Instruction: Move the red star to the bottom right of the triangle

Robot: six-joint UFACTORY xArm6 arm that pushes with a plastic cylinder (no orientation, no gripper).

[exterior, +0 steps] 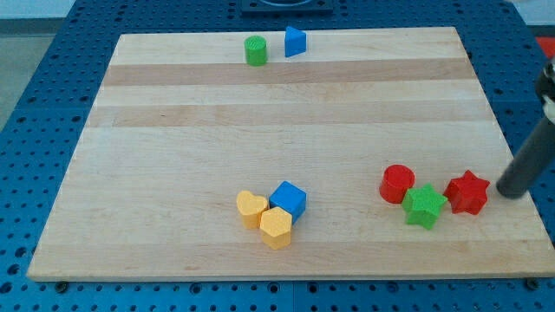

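The red star-shaped block [467, 192] is seen near the wooden board's [286, 130] right edge, touching the green star [425, 206], far from the blue triangle block [295, 41]. No claw is fitted; the rod tip [506, 191] is placed just right of the red star. The whole move is judged undone.

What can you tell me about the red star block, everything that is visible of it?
The red star is a small, thick block with blunt points and a matte, plastic-like look. It lies flat on the wooden board, near the view's bottom right. The green star sits just at its left, touching or nearly so; the red cylinder is further left. My tip stands close at its right, with a narrow gap.
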